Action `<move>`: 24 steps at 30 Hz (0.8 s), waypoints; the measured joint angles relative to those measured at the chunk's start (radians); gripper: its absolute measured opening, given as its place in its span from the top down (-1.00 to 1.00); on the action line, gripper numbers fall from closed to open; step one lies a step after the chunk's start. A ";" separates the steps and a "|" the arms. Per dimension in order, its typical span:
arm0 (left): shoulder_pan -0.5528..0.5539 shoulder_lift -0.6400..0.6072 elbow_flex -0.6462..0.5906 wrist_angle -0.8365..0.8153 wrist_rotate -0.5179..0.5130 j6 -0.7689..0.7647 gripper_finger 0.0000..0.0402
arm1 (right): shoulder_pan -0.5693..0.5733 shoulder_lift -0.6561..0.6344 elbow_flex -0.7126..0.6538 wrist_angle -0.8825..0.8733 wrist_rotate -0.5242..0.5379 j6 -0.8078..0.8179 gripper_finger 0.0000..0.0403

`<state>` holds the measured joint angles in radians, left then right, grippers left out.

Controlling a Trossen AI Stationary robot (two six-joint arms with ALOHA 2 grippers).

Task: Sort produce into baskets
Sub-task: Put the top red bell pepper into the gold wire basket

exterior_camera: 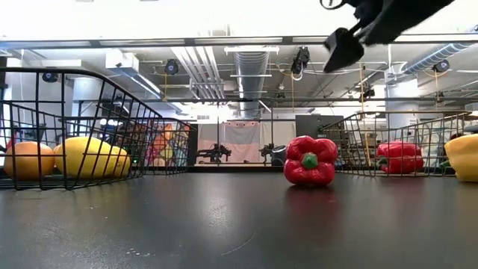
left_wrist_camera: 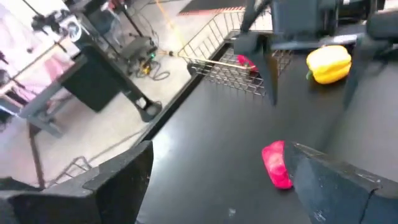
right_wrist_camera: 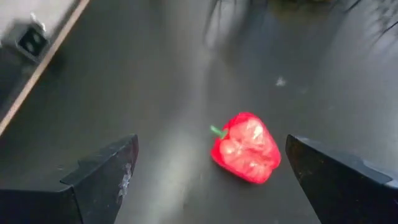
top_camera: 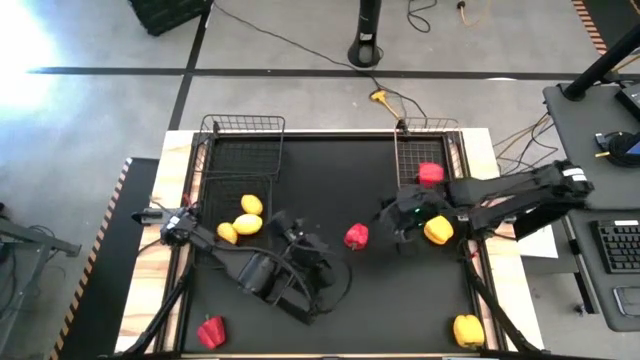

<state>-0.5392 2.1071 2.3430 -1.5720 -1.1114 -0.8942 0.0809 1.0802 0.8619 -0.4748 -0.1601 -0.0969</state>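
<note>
The right gripper [top_camera: 390, 212] sits right of centre in the high view, its dark body covering part of the right basket [top_camera: 428, 150], whose lower rim is lost under the arm; in the right wrist view its two fingers [right_wrist_camera: 99, 177] stand wide apart and released, with nothing between them but bare table [right_wrist_camera: 155, 93] and a red pepper [right_wrist_camera: 245, 148]. That pepper lies loose on the mat at the centre of the high view, just left of the gripper, tipped on its side with the green stem pointing to the upper left of the wrist frame; in the low view its stem end faces the camera. The left gripper [top_camera: 298, 243] lies below and left of centre in the high view, and its jaws are spread and empty, framing the same pepper in the left wrist view, where its right edge is cut off by a finger. A second red pepper [top_camera: 431, 174] sits inside the right basket. A yellow pepper [top_camera: 438, 231] shows just right of the right gripper, partly hidden by the arm, so I cannot tell whether it is inside the basket. The left basket [top_camera: 243, 125] holds three yellow pieces [top_camera: 247, 224] at its lower end. Another red pepper [top_camera: 211, 332] lies at the lower left and another yellow pepper [top_camera: 468, 329] at the lower right, both on the table.
</note>
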 joint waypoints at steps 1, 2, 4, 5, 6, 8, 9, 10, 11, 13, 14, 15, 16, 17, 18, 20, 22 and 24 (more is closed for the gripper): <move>-0.004 -0.002 -0.001 0.000 -0.003 -0.004 -0.69 | 0.002 0.025 0.000 -0.001 0.000 -0.009 -0.99; -0.006 -0.003 -0.001 0.002 -0.004 -0.009 -0.69 | 0.001 0.047 0.000 0.001 0.002 -0.020 -0.99; -0.008 -0.006 -0.002 0.001 -0.005 -0.009 -0.69 | 0.000 0.095 0.000 0.002 0.004 -0.055 -0.99; -0.008 -0.006 -0.002 0.001 -0.005 -0.008 -0.69 | 0.000 0.117 0.000 0.009 0.005 -0.080 -0.99; -0.008 -0.007 -0.002 0.001 -0.005 -0.008 -0.69 | 0.000 0.137 0.000 0.016 0.006 -0.118 -0.99; -0.007 -0.011 -0.002 0.001 -0.007 -0.007 -0.69 | 0.000 0.179 0.000 0.034 0.004 -0.192 -0.99; -0.007 -0.012 -0.002 0.001 -0.008 -0.006 -0.69 | 0.000 0.197 0.001 0.048 0.003 -0.229 -0.99; -0.007 -0.013 -0.002 0.001 -0.011 -0.006 -0.69 | 0.000 0.214 0.001 0.056 0.004 -0.266 -0.99; -0.006 -0.013 -0.002 0.001 -0.015 -0.006 -0.69 | 0.000 0.232 0.002 0.060 0.004 -0.295 -0.99; -0.006 -0.013 -0.004 0.001 -0.021 -0.006 -0.69 | 0.000 0.267 0.015 0.059 0.005 -0.326 -0.99; -0.006 -0.013 -0.004 0.001 -0.026 -0.007 -0.69 | -0.003 0.284 0.024 0.061 0.006 -0.336 -0.99; -0.006 -0.013 -0.004 0.001 -0.029 -0.009 -0.69 | -0.005 0.301 0.036 0.058 0.007 -0.350 -0.99; -0.006 -0.013 -0.004 0.001 -0.030 -0.009 -0.69 | -0.007 0.319 0.050 0.058 0.010 -0.373 -0.99; -0.006 -0.013 -0.004 0.001 -0.031 -0.009 -0.69 | -0.007 0.335 0.067 0.057 0.015 -0.399 -0.99; -0.006 -0.013 -0.004 0.001 -0.031 -0.012 -0.69 | -0.007 0.354 0.085 0.045 0.025 -0.426 -0.99; -0.006 -0.013 -0.004 0.001 -0.032 -0.014 -0.69 | -0.007 0.398 0.129 0.000 0.053 -0.478 -0.99; -0.006 -0.013 -0.004 0.001 -0.032 -0.017 -0.69 | -0.010 0.443 0.176 -0.063 0.080 -0.512 -0.99; -0.006 -0.013 -0.004 0.001 -0.032 -0.016 -0.69 | -0.015 0.494 0.223 -0.140 0.092 -0.538 -0.99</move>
<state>-0.5453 2.0942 2.3386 -1.5710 -1.1432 -0.9107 0.0663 1.5740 1.0844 -0.6153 -0.0678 -0.6348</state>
